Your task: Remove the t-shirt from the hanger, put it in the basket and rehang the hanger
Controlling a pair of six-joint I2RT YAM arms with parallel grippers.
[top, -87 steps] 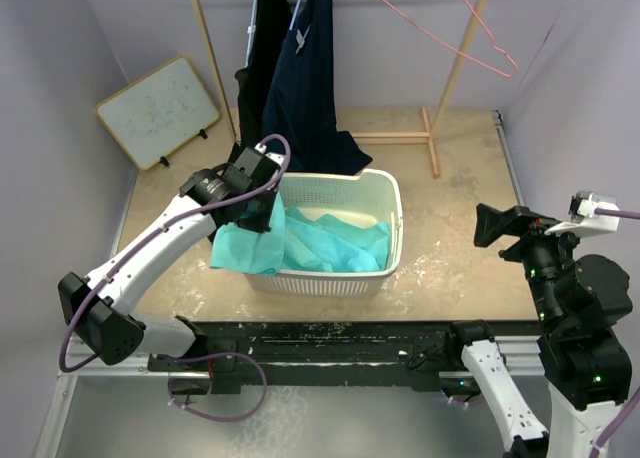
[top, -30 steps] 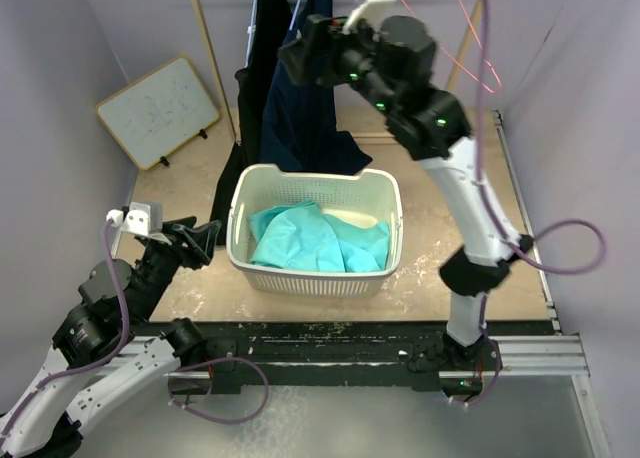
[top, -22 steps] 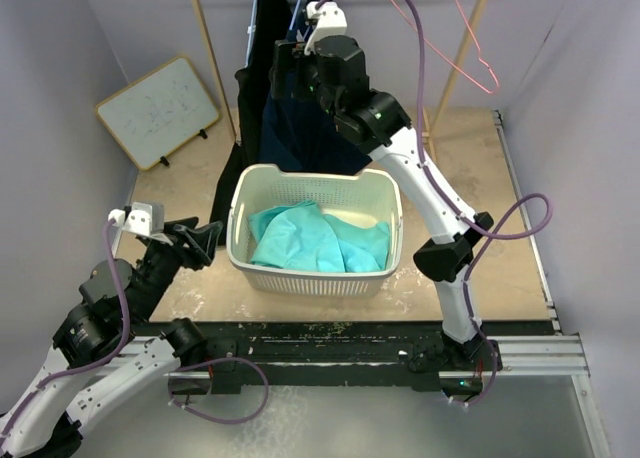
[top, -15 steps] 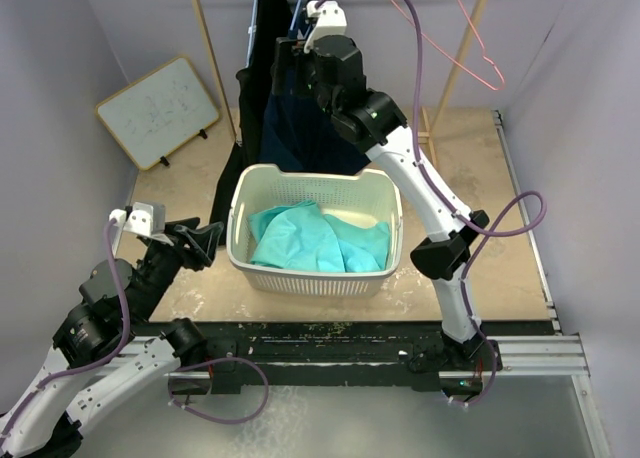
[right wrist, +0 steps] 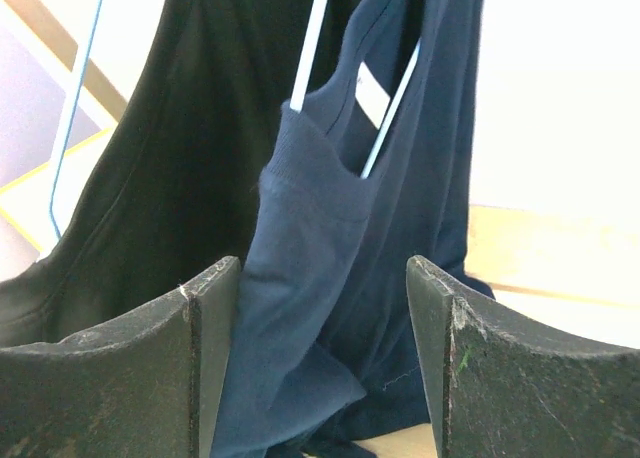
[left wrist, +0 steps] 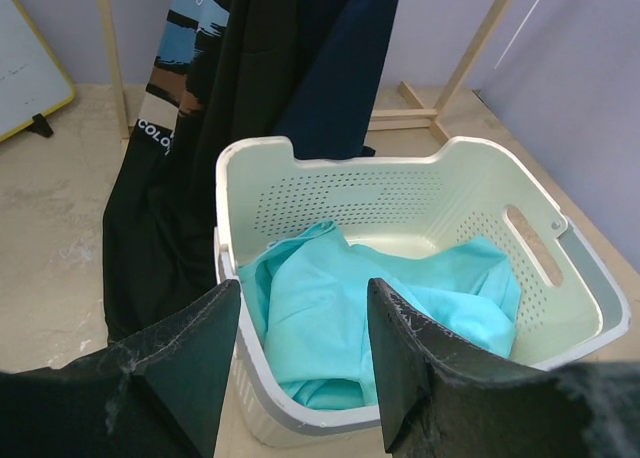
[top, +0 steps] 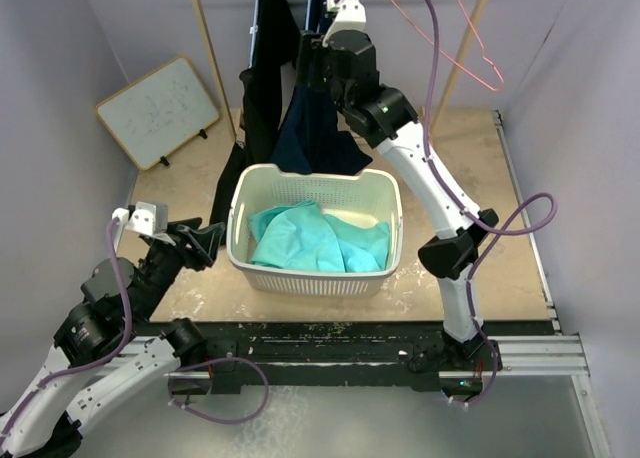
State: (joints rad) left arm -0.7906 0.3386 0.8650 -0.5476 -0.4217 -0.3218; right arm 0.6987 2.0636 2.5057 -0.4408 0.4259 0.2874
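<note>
Nearest, the left arm is held raised at the near left of the worktop (top: 450, 178), and the left tool (left wrist: 302, 298) points at the left side of the basket (top: 320, 176) without touching it. Its jaws stand apart with nothing between them. The white, perforated basket sits mid-worktop and holds a crumpled teal cloth (top: 310, 240). Behind the basket stands a wooden rack (top: 210, 53) with two garments hanging from it: a black shirt (top: 262, 88) on the left, its hem dropping past the basket's far left corner, and just to its right the navy t-shirt (top: 315, 128), on a light blue hanger (right wrist: 305, 53). The right arm reaches up and across to that t-shirt. The right tool (right wrist: 325, 278) is open at the collar, with navy fabric showing in the gap between its jaws; whether either jaw touches the cloth cannot be told. A whiteboard (top: 158, 111) leans on the far left wall, and a bare pink hanger (top: 470, 43) hangs at the rack's right end.
</note>
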